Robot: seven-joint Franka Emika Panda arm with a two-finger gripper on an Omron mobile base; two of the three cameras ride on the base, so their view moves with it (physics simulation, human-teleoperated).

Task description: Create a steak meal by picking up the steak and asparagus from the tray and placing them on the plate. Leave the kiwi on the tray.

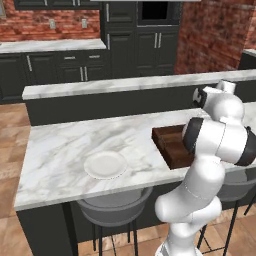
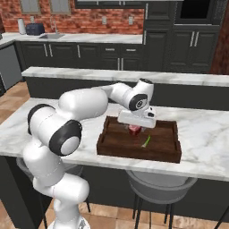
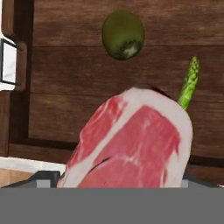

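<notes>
— Steak (image 2: 134, 129): where is it?
— Gripped in the closed hand (image 2: 135, 127), just above the tray (image 2: 112, 145). Asparagus (image 2: 146, 142) and kiwi (image 3: 123, 34) lie in the tray; the plate (image 1: 105, 165) sits apart on the desk (image 1: 60, 150).

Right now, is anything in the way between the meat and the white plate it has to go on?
Nothing visible blocks it. The steak sits right at the gripper over the tray. The plate lies apart from the tray on bare marble counter. The kiwi and asparagus lie in the tray, off that path.
</notes>
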